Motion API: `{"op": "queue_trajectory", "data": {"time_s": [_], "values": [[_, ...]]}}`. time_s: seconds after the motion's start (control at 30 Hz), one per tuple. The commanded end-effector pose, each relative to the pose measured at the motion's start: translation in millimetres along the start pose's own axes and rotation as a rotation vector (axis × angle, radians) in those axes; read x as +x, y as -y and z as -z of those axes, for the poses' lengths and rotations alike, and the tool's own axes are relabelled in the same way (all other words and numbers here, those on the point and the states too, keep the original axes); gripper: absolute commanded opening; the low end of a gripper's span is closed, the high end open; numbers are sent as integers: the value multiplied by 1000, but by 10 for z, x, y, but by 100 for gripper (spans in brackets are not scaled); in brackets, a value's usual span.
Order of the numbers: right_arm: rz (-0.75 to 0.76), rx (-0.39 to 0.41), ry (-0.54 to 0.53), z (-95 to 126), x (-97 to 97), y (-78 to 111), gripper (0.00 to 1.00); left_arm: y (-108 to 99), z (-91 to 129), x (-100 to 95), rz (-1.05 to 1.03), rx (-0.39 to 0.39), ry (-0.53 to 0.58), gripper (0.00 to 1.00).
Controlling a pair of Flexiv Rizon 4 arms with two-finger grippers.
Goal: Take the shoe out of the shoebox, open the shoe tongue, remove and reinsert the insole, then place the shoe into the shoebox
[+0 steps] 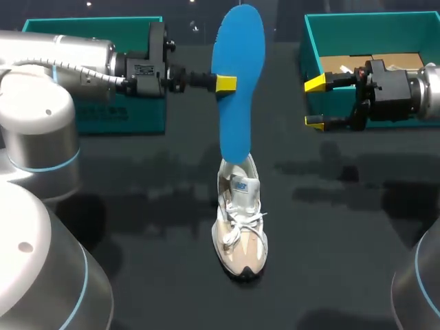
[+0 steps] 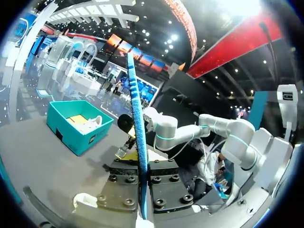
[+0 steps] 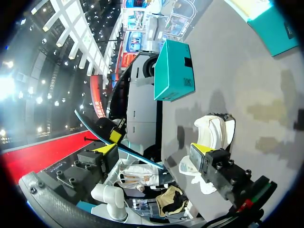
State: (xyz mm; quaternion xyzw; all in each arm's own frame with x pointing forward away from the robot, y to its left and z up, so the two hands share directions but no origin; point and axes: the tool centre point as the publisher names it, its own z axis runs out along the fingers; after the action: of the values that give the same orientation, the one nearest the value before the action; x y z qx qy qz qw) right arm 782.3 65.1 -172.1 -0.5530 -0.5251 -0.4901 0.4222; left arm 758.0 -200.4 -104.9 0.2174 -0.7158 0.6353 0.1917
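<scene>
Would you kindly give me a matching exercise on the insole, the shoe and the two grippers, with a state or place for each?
Column one:
1 insole
2 shoe
3 left gripper
4 right gripper

Column two:
A open, holding nothing
B standing on the table
C shut on the insole
D blue, held upright in the air

Pairs: 1-D, 2-B, 3-C, 4-A

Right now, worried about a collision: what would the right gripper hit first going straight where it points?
The right gripper would probably meet the blue insole that the left gripper holds upright, though depth is unclear.
</scene>
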Motion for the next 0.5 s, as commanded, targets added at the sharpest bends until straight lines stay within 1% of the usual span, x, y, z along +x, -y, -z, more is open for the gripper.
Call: {"op": "queue_trajectory", "data": {"time_s": [0.03, 0.2, 0.33, 0.5], "values": [[-1, -1, 3, -9, 5, 5, 100, 36, -75, -115, 360, 7, -77, 0], [-1, -1, 3, -9, 5, 5, 100, 27, -91, -156, 488, 40, -94, 0], [-1, -1, 3, -9, 5, 5, 100, -14, -108, -197, 600, 76, -84, 0], [-1, -1, 3, -9, 5, 5, 100, -85, -137, -240, 690, 118, -66, 0]]}}
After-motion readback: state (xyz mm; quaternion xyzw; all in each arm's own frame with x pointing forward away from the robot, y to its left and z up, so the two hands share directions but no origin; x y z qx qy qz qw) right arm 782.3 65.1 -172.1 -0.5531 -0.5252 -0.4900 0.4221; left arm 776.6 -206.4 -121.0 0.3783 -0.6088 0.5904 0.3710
